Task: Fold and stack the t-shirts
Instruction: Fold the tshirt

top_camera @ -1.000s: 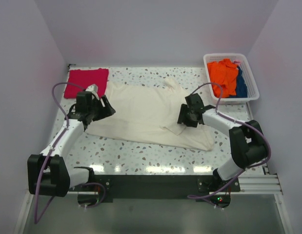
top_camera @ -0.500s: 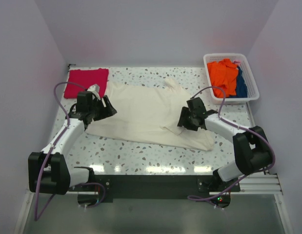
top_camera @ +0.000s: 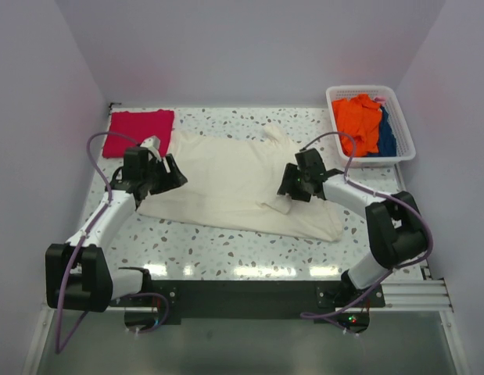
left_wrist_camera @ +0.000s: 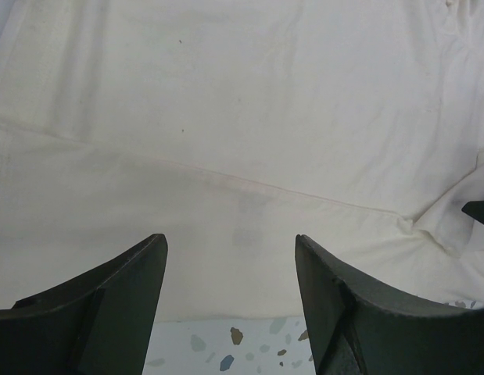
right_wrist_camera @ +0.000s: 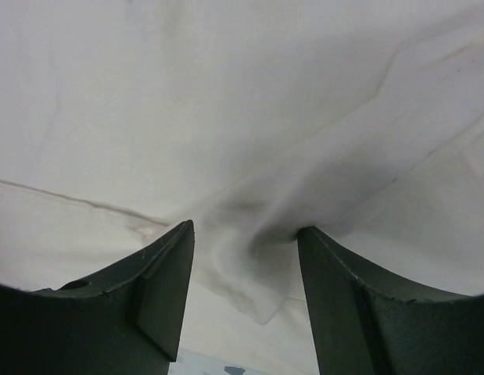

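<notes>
My left jaws stand spread, low over the near-left hem of the cream shirt (left_wrist_camera: 226, 117), with nothing between them. My right jaws are spread too, astride a raised wrinkle near the right sleeve (not pinched yet, I judge). The shirt lies flat on the worktop (top_camera: 226, 251), and the pink shirt (top_camera: 138, 131) sits folded at the far-left corner. If the right jaws catch only the wrinkle, one layer may lift and the fold may go crooked.

Held with the left gripper (left_wrist_camera: 230, 242) above the near hem of the cream-white t-shirt (left_wrist_camera: 249, 117), both dark fingers (left_wrist_camera: 109, 312) wide apart, gripping nothing. Ahead of the fingertips, flat cloth with one long crease from left to right. Between the fingers, behind the tips, a strip of speckled table (left_wrist_camera: 226, 344). Ahead to the right, a rumpled fold.
</notes>
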`<action>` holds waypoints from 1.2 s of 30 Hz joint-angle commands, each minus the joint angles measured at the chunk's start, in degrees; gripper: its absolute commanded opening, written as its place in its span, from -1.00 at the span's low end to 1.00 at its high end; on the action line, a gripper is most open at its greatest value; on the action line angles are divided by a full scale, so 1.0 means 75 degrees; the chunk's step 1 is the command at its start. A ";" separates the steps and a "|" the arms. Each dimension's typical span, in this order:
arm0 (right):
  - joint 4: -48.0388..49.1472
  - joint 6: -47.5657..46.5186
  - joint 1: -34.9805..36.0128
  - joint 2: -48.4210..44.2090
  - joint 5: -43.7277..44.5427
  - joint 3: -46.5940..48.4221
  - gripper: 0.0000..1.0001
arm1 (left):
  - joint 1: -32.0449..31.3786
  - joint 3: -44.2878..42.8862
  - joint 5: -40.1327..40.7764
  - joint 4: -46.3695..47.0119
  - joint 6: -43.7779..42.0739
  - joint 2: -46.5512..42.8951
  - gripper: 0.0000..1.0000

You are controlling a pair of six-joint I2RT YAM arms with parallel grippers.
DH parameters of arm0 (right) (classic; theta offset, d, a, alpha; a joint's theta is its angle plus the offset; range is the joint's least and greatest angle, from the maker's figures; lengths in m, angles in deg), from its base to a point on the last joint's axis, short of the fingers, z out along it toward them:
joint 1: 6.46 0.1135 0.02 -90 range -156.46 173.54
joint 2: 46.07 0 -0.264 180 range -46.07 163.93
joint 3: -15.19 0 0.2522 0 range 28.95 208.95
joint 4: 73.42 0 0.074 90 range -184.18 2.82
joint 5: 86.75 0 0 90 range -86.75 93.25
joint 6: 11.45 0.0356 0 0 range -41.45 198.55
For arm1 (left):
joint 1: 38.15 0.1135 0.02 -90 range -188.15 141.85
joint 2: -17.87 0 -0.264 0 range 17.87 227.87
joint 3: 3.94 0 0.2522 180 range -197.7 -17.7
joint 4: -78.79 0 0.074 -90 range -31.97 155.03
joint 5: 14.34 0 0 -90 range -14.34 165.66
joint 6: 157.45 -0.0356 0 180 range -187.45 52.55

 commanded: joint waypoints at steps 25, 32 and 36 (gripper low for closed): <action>-0.0578 -0.0198 0.0032 0.1132 0.0018 0.2735 0.18 | -0.0022 0.0101 -0.0313 0.0335 -0.0226 -0.0177 0.44; -0.0426 -0.0151 0.0032 -0.0894 0.0663 0.0380 0.18 | -0.0022 0.0113 -0.0429 0.0382 -0.0214 -0.0188 0.44; 0.0113 -0.0186 0.0032 -0.1249 0.0231 -0.0605 0.18 | -0.0022 0.0136 -0.0523 0.0429 -0.0203 -0.0142 0.44</action>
